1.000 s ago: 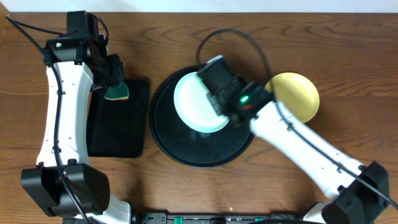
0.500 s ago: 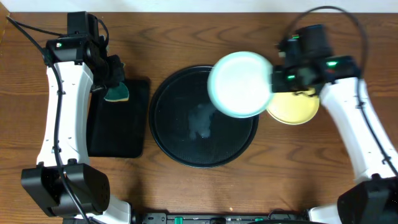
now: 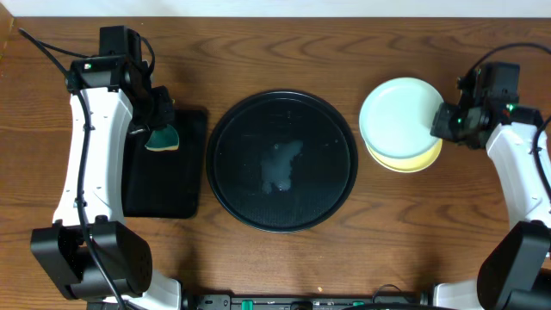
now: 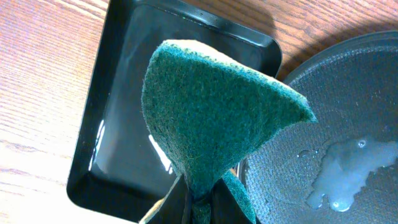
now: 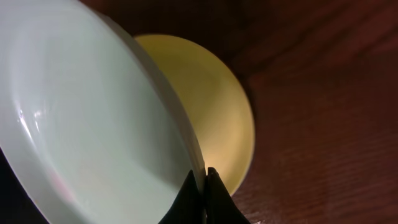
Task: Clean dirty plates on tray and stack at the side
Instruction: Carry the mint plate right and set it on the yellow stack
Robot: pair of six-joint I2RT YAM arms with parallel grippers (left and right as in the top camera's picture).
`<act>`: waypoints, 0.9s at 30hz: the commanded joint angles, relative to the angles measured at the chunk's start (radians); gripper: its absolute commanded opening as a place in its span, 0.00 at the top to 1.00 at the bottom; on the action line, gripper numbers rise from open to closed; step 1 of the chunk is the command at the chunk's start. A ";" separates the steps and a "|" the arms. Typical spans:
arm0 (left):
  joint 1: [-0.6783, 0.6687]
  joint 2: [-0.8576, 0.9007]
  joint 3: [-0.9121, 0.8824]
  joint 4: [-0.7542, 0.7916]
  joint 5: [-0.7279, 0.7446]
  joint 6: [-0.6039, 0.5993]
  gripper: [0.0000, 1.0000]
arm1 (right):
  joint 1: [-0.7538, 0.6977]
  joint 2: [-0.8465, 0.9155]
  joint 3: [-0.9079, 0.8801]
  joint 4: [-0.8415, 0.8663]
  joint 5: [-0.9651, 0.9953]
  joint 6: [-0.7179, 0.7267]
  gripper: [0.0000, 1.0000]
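The round black tray (image 3: 250, 202) sits at the table's middle with a wet smear on it and no plate on it. My right gripper (image 3: 442, 123) is shut on the rim of a pale mint plate (image 3: 398, 118) and holds it over the pale yellow plate (image 3: 411, 160) to the tray's right. In the right wrist view the mint plate (image 5: 93, 118) is tilted above the yellow plate (image 5: 214, 118). My left gripper (image 3: 159, 129) is shut on a green sponge (image 4: 211, 118) above the rectangular tray. The second mint plate is out of view.
A small black rectangular tray (image 3: 164, 185) lies left of the round tray; it also shows in the left wrist view (image 4: 112, 130). Cables run above both arms. Bare wood table (image 3: 405, 232) surrounds the trays.
My right gripper has carried the mint plate off the round tray to the right and now holds it over the yellow plate. The left arm has barely moved.
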 commanded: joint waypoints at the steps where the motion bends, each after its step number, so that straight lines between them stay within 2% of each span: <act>1: 0.003 0.002 -0.006 -0.002 -0.014 0.002 0.93 | -0.024 -0.006 -0.058 0.047 0.014 0.005 0.99; 7: 0.003 0.002 -0.006 -0.002 -0.014 0.002 0.93 | -0.027 -0.003 -0.147 0.145 0.039 0.005 0.96; 14: 0.003 0.002 -0.006 -0.003 -0.014 0.003 0.93 | -0.024 0.011 -0.161 0.159 0.005 0.011 0.48; 18: 0.003 0.002 -0.006 -0.014 -0.014 0.016 0.93 | -0.008 0.010 -0.085 0.066 -0.058 0.008 0.33; 23: 0.004 0.002 -0.032 -0.019 -0.015 0.074 0.93 | 0.054 0.010 0.098 -0.111 -0.064 0.005 0.25; 25: 0.007 0.002 -0.061 -0.006 -0.019 0.078 0.93 | 0.092 0.010 0.166 -0.164 -0.064 -0.011 0.16; 27: 0.016 0.005 -0.101 0.017 -0.022 0.078 0.93 | 0.132 0.010 0.219 -0.197 -0.063 -0.025 0.02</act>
